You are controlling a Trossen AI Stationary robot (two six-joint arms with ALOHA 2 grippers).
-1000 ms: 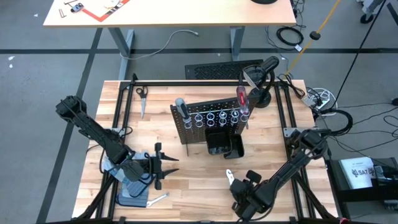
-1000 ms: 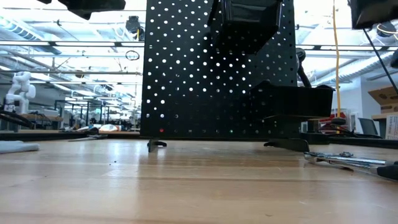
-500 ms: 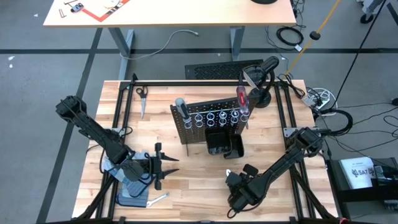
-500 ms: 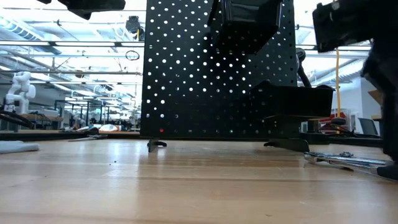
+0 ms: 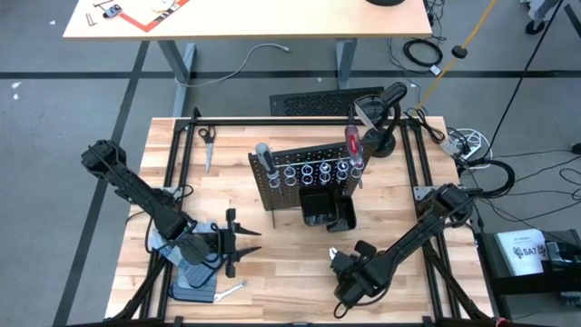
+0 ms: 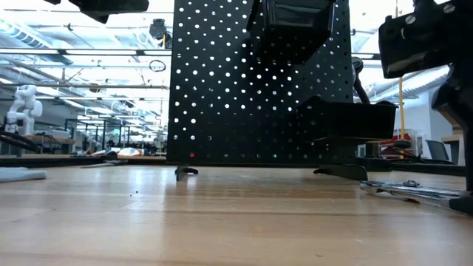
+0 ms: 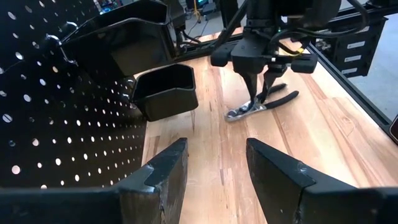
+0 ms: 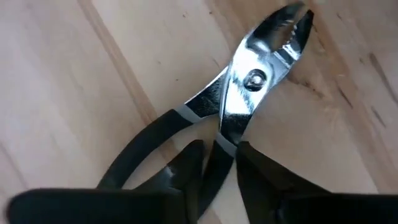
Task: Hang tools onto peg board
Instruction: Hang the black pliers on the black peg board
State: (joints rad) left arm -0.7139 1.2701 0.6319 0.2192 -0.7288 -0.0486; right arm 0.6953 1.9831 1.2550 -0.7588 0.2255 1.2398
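My wooden desk point(image 5: 290, 263) stands on a grey floor point(image 5: 64, 109) crossed by dark stripes. At the top of the high view sits a second, lighter table point(image 5: 272, 18) with a grey cable point(image 5: 250, 56) trailing beneath it (papers lie at its upper left). Across the low view, a bright hall stretches back under ceiling pipes point(image 6: 81, 52), with a white robot figure point(image 6: 22, 103) far left.

A wooden table point(image 5: 281, 250) carries a black metal frame point(image 5: 300, 121) along its edges. Scissors point(image 5: 207, 142) lie near its far left corner. A pair of blue-grey gloves point(image 5: 194, 282) lies near the front left edge. Beyond the table, a flat black ribbed mat point(image 5: 313, 102) rests on the grey floor point(image 5: 54, 136), where a light wooden desk point(image 5: 245, 16) also stands. A yellow cable point(image 5: 458, 45) runs across the floor at the far right.
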